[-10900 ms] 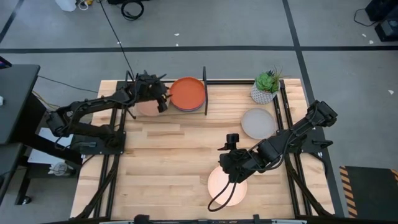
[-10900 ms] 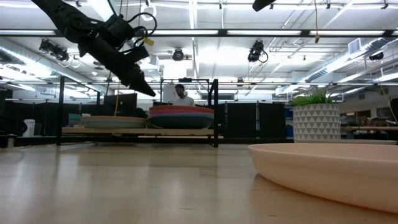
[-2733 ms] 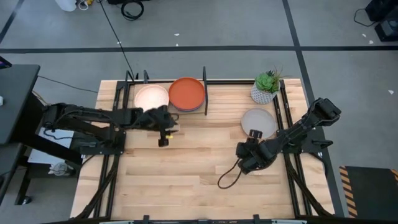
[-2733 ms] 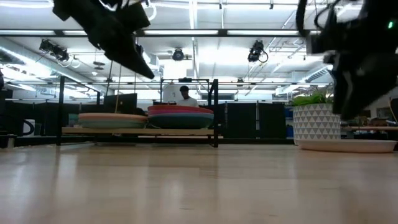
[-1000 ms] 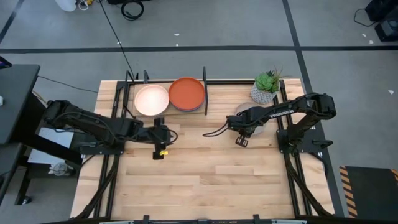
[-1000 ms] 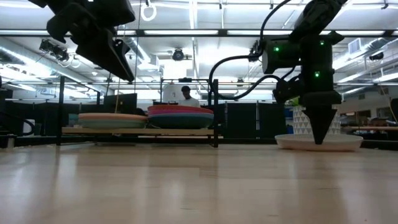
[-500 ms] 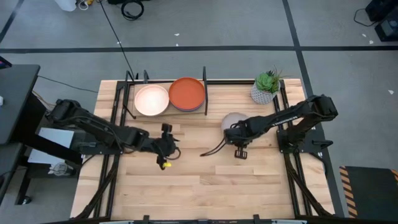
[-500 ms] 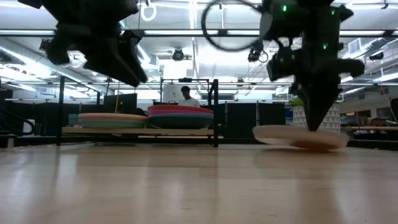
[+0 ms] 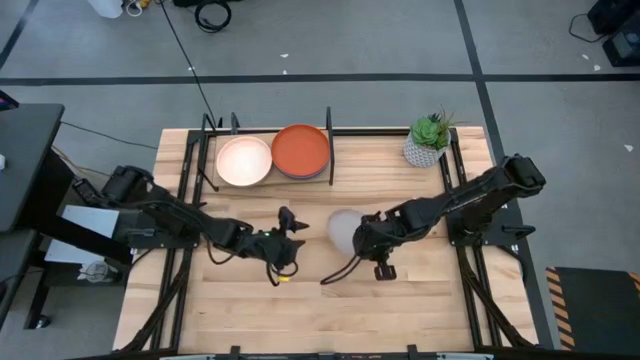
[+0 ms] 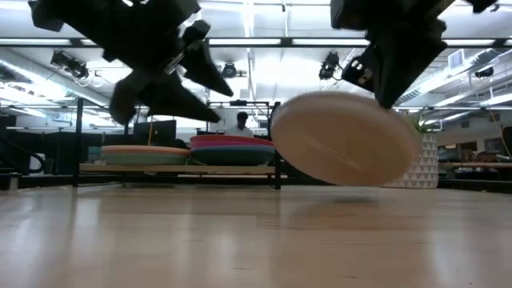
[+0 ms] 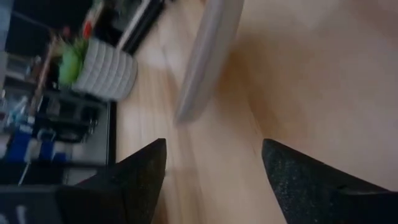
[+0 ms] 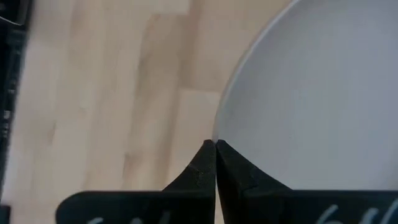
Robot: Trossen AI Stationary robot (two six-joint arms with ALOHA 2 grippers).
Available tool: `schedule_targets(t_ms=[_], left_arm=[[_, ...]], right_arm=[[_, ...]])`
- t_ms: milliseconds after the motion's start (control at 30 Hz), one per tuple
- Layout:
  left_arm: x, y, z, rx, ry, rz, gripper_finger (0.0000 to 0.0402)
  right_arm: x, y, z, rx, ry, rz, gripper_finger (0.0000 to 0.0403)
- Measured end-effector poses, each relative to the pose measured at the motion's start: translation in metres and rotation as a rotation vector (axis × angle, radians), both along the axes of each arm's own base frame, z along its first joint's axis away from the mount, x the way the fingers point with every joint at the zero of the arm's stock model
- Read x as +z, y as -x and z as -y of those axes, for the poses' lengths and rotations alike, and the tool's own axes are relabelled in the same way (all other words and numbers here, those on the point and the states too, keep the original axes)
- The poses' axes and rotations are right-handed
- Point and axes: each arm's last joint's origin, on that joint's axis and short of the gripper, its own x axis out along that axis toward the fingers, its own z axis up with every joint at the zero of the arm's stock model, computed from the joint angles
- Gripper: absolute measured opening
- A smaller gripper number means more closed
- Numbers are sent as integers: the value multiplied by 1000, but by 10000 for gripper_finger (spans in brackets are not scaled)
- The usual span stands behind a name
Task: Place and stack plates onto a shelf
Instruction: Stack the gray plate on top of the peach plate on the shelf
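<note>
Grey plate (image 9: 343, 230) riding tilted above mid-table, pinched at its rim by right gripper (image 9: 362, 240).

Being carried toward left gripper (image 9: 296, 229), fingers spread wide, likely for handover; shelf (image 9: 268, 180) already bearing cream and orange-red stacks.

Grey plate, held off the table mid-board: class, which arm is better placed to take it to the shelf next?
Left. Its open gripper faces the grey plate and sits on the shelf side; the right gripper pinches the rim.
</note>
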Motion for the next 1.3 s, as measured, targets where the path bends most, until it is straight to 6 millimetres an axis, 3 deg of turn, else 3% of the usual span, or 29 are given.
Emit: schedule_targets(t_ms=[533,633,1000,1167,1300], left_arm=[[-9,-32,4,-203,-8,131,271],[-6,-35,5,-209,-8,137,246],[-3,-39,10,-261,35,63,97],[-3,-40,11,-284,64,57,77],[-1,-39,12,-268,78,69,76]], right_arm=[[10,-5,-23,188,-86,132,5],[10,-6,-24,203,-81,144,6],[12,-8,-24,217,-78,179,20],[18,-7,-24,196,-106,195,50],[37,2,-21,161,-128,233,100]])
